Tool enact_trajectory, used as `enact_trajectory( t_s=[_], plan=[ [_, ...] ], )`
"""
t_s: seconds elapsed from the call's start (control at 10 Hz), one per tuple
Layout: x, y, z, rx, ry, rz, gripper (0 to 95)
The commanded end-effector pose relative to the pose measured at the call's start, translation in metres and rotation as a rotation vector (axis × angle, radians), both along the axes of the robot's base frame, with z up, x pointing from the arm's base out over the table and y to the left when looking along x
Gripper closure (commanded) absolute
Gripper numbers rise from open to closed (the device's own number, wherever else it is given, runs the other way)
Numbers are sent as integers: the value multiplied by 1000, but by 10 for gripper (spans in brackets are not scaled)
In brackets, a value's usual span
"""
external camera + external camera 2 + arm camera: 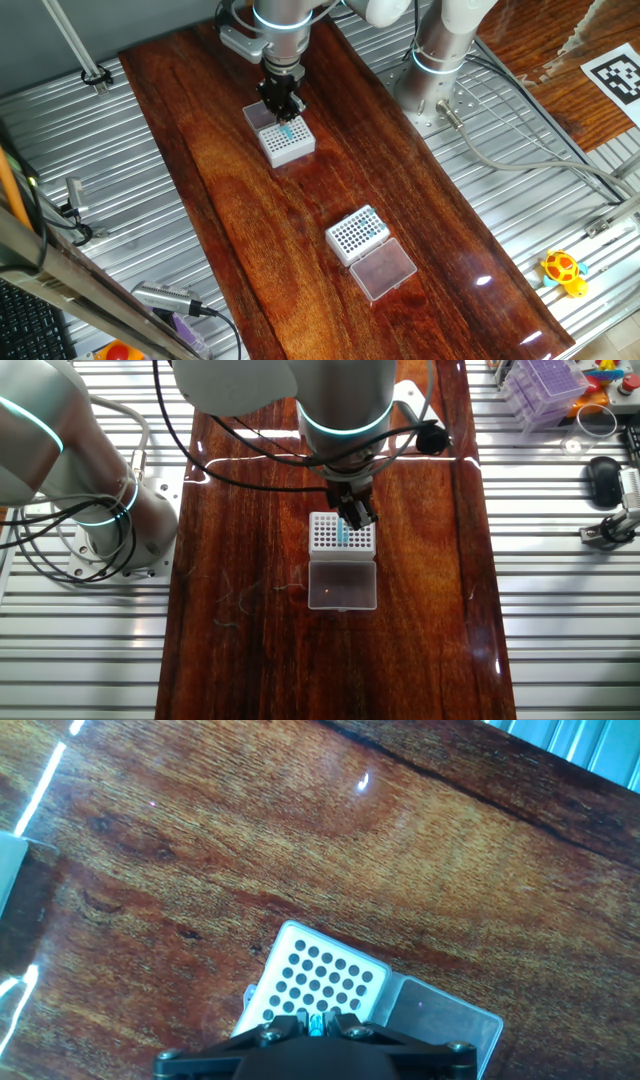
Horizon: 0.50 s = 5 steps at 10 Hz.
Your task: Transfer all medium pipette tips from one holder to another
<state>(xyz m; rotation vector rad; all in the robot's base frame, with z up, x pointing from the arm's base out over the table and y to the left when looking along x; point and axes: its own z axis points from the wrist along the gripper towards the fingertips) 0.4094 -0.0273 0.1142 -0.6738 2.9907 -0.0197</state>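
Currently the pincer is clenched on one of the medium pipette tips, a teal cone held upright with its point just above the white rack at the tabletop's far end in one fixed view. A second rack (hinged clear lid lying open beside it) sits mid-tabletop, well apart.

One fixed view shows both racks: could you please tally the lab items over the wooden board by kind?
White racks: 2
Clear lids: 2
Teal pipette tips: several visible, at the gripper and in the racks
Total: more than 5
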Motion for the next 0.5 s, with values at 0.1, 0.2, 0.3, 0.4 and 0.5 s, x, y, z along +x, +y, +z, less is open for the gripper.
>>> enact_trajectory(
  t_s=[0.1, 0.2, 0.3, 0.4, 0.5],
  plan=[
    [-1, 0, -2, 1, -1, 1, 950],
    [-2, 0, -3, 0, -2, 1, 950],
    [-2, 0, -6, 0, -4, 2, 950],
    [-3, 0, -7, 0, -5, 3, 950],
    [-3, 0, -9, -1, -5, 3, 950]
  ],
)
